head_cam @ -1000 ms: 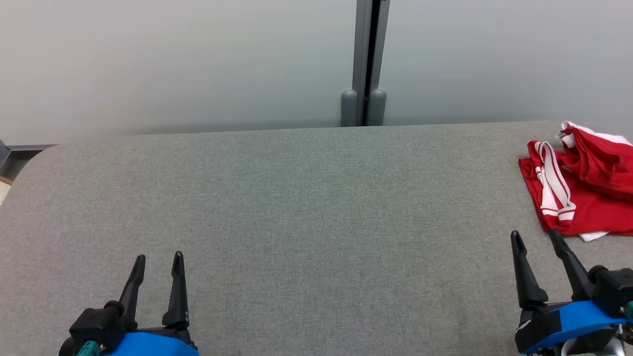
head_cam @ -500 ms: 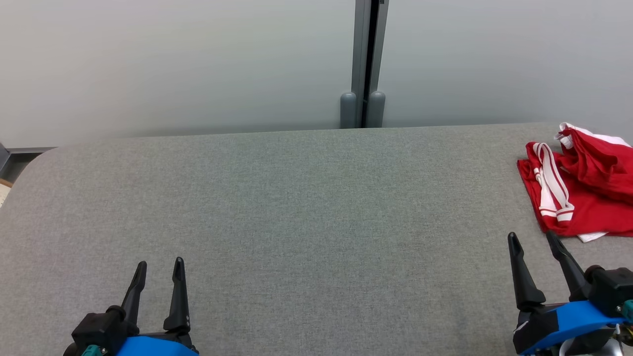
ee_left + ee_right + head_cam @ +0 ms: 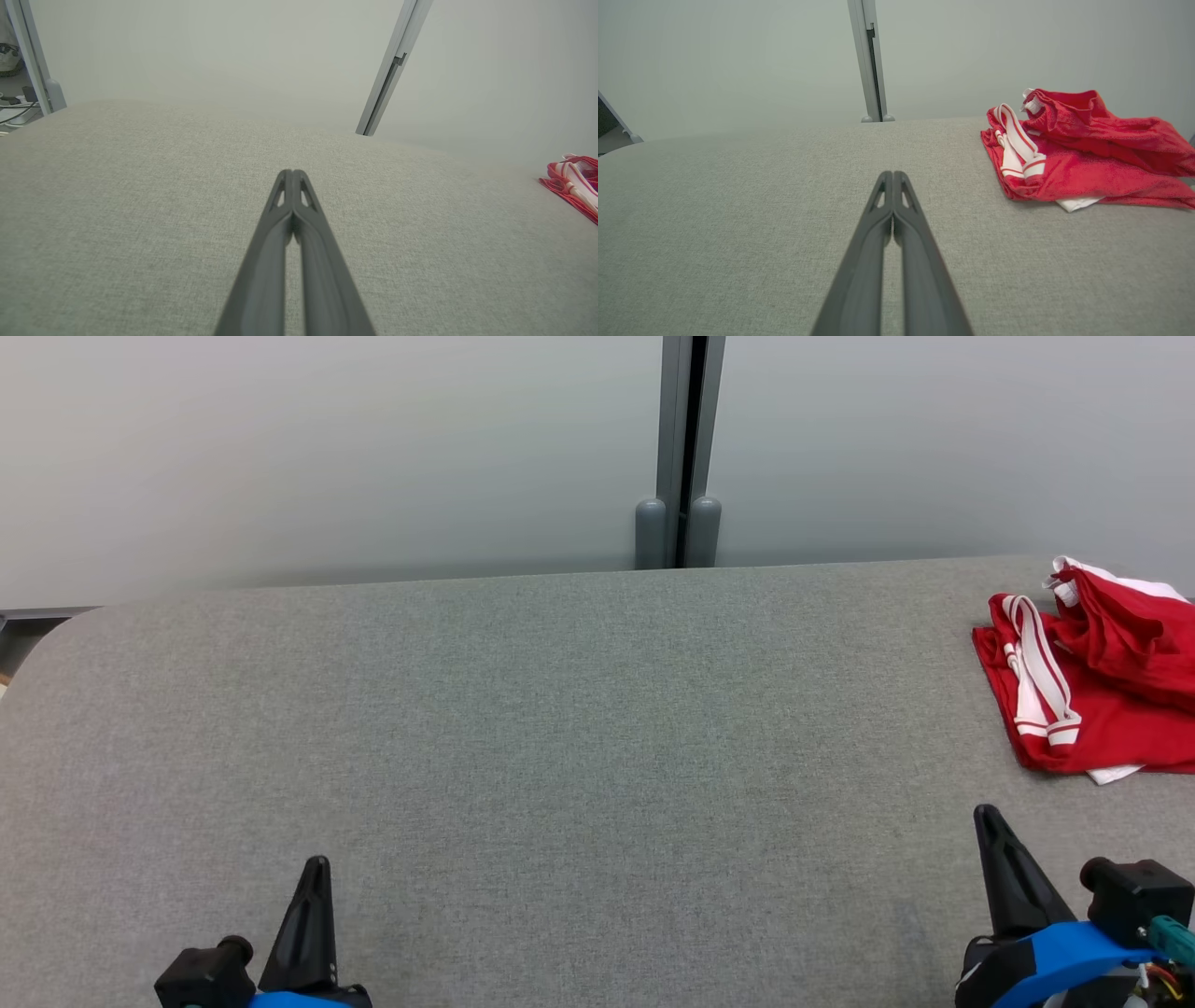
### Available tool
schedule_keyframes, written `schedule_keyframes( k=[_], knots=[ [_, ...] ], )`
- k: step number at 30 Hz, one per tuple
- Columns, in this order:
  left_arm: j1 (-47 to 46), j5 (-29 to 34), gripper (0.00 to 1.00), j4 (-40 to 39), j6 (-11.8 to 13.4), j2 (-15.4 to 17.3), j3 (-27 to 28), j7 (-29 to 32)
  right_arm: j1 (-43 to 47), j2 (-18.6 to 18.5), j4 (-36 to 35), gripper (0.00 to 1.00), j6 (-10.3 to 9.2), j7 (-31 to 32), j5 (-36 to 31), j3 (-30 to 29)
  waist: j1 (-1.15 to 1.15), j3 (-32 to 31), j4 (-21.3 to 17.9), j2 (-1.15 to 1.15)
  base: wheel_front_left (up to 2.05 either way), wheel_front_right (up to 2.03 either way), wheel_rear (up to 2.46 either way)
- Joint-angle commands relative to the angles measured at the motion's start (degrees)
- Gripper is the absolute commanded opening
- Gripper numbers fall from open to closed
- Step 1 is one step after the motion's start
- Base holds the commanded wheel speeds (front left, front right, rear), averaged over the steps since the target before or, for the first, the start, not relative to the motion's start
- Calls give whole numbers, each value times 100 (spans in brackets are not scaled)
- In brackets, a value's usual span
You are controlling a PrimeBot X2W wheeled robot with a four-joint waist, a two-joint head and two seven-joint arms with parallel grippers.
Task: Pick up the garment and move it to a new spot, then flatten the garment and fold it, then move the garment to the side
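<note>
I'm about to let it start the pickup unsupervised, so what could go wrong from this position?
1. The right pincer is shut, short of the red garment; unless it opens, it may just shove the garment.
2. The garment lies bunched with a white-striped band on top; a pinch may catch only the band.
3. The garment runs off the head view's right edge, hiding its far side.

Both the left end effector (image 3: 317, 868) and right end effector (image 3: 988, 817) have tapered black fingers (image 3: 266, 261) slotted near the tips, black knuckle blocks (image 3: 1134, 887) and blue shells (image 3: 1064, 947); a teal plug (image 3: 1172, 938) adjoins the right shell.
</note>
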Motion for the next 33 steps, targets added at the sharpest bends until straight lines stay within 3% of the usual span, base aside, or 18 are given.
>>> schedule_keyframes(
  k=[1,33],
  knots=[
    [4,-60,0,22,-1,-11,9,19,-9,7,42,0,0,14,62,-9,0,0,0,0,0,0,0],
    [-339,-2835,0,-137,-33,-158,442,829,-317,56,358,0,0,319,3220,-65,0,-33,19,0,0,0,0]
  ],
)
